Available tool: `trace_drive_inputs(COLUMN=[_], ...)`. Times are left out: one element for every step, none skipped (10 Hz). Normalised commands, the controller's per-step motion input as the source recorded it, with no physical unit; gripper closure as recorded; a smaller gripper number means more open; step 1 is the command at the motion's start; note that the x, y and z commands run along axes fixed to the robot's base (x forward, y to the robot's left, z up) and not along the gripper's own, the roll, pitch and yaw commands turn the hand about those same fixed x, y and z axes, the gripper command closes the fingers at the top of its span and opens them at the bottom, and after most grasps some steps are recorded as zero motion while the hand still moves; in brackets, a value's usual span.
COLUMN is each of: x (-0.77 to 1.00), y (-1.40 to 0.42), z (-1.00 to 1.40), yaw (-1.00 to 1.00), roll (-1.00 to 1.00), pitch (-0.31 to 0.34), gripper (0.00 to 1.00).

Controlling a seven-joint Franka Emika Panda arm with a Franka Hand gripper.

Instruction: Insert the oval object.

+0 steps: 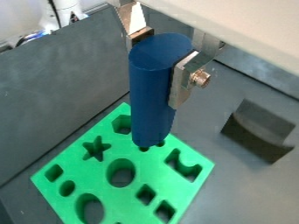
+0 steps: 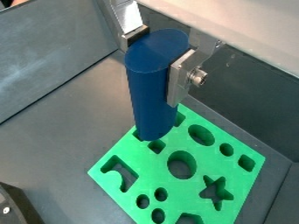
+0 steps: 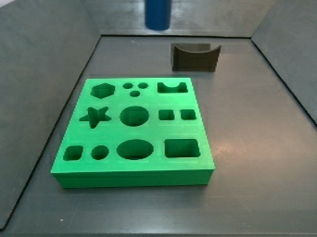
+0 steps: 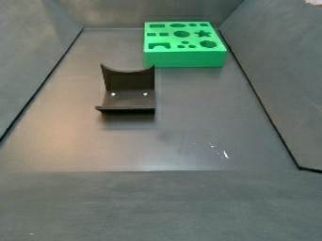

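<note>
The oval object, a smooth blue peg (image 1: pixel 152 92), hangs upright in my gripper (image 1: pixel 162 59), which is shut on its upper end. The silver fingers (image 1: pixel 184 83) press its two sides; both wrist views show this (image 2: pixel 155 83). In a side view only the peg's lower end (image 3: pixel 158 13) shows at the top edge, high above the floor and beyond the far side of the green block; the gripper is out of that frame. The green block with shaped holes (image 3: pixel 133 130) lies flat on the floor, with an oval hole (image 3: pixel 133 149) near its front. In both wrist views the peg's lower end hangs apart from the block (image 2: pixel 187 175).
The dark fixture (image 3: pixel 196 57) stands on the floor beyond the green block and also shows in a side view (image 4: pixel 126 89) and a wrist view (image 1: pixel 260 129). Grey walls slope up around the dark floor (image 4: pixel 164 141). The green block (image 4: pixel 184 44) sits near one wall.
</note>
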Motion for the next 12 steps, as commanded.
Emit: trace_drive_inputs(x=[-0.14, -0.13, -0.13, -0.04, 0.0, 0.0, 0.0, 0.0, 0.0, 0.0, 0.0, -0.01], y=[-0.81, -0.85, -0.85, -0.69, -0.41, -0.35, -0.35, -0.3, -0.26, -0.18, -0.06, 0.0], z=[-0.95, -0.95, -0.95, -0.9, -0.72, -0.64, -0.6, -0.53, -0.51, -0.45, -0.35, -0.2], yaw=[-0.53, -0.5, -0.5, -0.62, -0.83, -0.88, -0.88, -0.92, -0.95, -0.99, -1.0, -1.0], roll=[0.12, 0.13, 0.13, 0.14, 0.11, 0.08, 0.07, 0.05, 0.04, 0.05, 0.07, 0.07], pitch=[-0.236, -0.236, -0.237, -0.207, -0.084, -0.026, -0.009, 0.0, 0.0, 0.0, 0.0, 0.0], gripper=[1.0, 1.0, 1.0, 1.0, 1.0, 1.0, 1.0, 1.0, 1.0, 1.0, 1.0, 1.0])
